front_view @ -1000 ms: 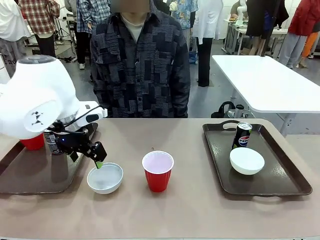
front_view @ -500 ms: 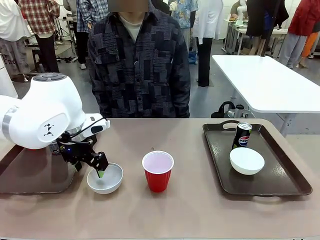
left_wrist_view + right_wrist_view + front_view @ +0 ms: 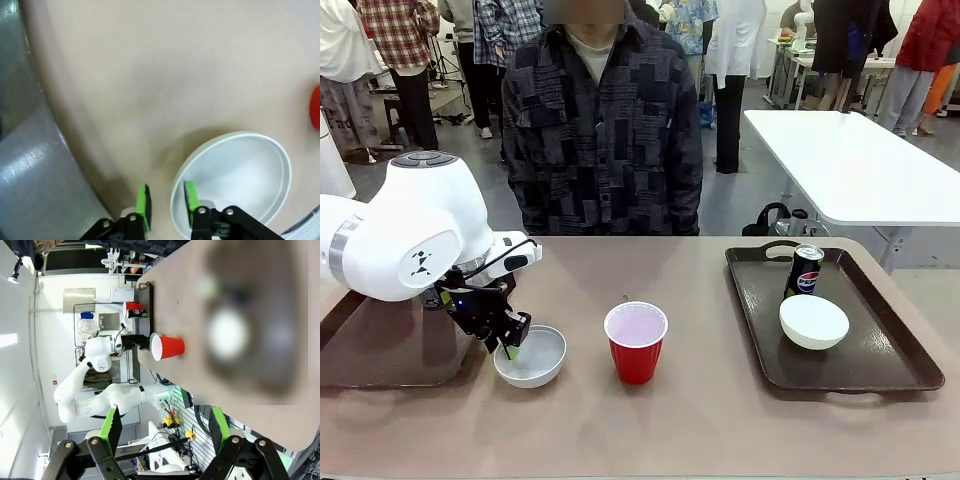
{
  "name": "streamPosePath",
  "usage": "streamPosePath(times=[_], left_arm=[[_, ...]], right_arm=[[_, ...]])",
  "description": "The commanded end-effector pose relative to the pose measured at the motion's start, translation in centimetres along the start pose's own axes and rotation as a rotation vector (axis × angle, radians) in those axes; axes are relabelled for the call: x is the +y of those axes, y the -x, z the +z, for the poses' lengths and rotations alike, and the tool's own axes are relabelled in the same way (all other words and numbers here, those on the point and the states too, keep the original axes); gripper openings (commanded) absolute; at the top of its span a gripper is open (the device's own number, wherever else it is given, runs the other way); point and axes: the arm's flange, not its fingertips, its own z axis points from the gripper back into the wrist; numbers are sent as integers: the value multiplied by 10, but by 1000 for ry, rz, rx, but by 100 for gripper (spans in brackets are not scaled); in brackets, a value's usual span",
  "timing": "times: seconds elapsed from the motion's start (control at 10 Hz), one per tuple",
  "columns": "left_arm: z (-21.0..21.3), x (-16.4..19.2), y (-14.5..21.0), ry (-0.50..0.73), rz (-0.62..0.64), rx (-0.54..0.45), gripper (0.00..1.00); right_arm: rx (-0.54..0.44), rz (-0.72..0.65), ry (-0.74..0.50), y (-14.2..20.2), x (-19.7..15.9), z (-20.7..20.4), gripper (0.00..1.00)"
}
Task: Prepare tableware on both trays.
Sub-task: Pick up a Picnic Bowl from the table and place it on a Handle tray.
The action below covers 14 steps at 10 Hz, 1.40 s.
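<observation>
1. The left gripper [image 3: 167, 201], narrowly spread astride the rim of the near bowl [image 3: 530, 357] just left of the middle red cup [image 3: 635, 343], may tip or skid this shallow bowl if the thin-rim pinch slips.
2. The right gripper [image 3: 165, 427] hangs spread wide, empty.
3. Counted:
   - Two trays: the left tray [image 3: 375, 355] and the right tray [image 3: 890, 350], either side of that cup.
   - Two bowls: the near bowl and the far bowl [image 3: 813, 321].
   - Two red cups: the middle one and the tray cup [image 3: 132, 305].
   - One Pepsi can [image 3: 806, 270], and seemingly a second can [image 3: 135, 314].

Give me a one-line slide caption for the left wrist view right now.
Left tool open, straddling the rim of the white bowl on the table, next to the dark tray.
</observation>
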Motion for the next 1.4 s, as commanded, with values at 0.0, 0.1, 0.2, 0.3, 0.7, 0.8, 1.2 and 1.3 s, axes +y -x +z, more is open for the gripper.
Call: streamPosePath(times=[0.0, 0.1, 0.2, 0.3, 0.7, 0.8, 1.2, 1.3], left_arm=[[-3, 4, 28, -16, 14, -12, 0], [-3, 4, 28, -18, 20, -9, 0], [-3, 4, 28, -21, 26, -2, 0], [-2, 3, 28, -25, 31, 1, 0], [78, -2, 45, 43, 39, 84, 0], [115, 4, 54, 61, 26, 62, 0], [161, 66, 56, 55, 63, 20, 0], [163, 85, 54, 46, 73, 19, 0]], right_arm=[[-1, -8, 7, 1, 1, -1, 91], [-1, -8, 7, 1, 1, -1, 91], [-1, -8, 7, 1, 1, -1, 91], [-1, -8, 7, 1, 1, -1, 91], [-1, -8, 7, 1, 1, -1, 91], [-1, -8, 7, 1, 1, -1, 91], [-1, -8, 7, 1, 1, -1, 91], [-1, -8, 7, 1, 1, -1, 91]])
